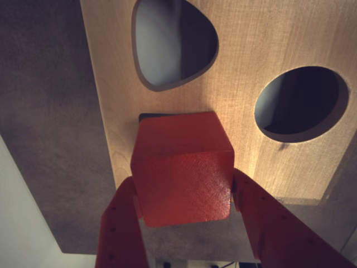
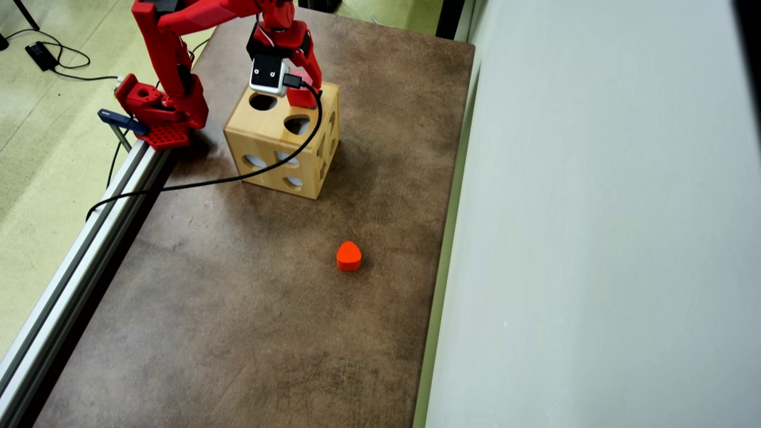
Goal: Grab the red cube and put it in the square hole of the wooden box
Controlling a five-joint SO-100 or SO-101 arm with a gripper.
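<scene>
One claw (image 1: 184,195), clenched on one red cube (image 1: 181,167), sat over the top face of one wooden box (image 1: 268,50). Wrist view: the cube covered most of the square hole (image 1: 146,116), with one teardrop hole (image 1: 173,42) and one round hole (image 1: 301,100) beyond the claw. Only the overhead view showed one orange heart block (image 2: 348,255), well apart from the claw on the brown table (image 2: 238,309).

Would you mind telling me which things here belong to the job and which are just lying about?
Job:
- red cube, held in the gripper
- square hole, mostly hidden behind the cube
- wooden box

Lying about:
- orange heart-like block on the mat
- round hole and teardrop hole
- black cable
</scene>
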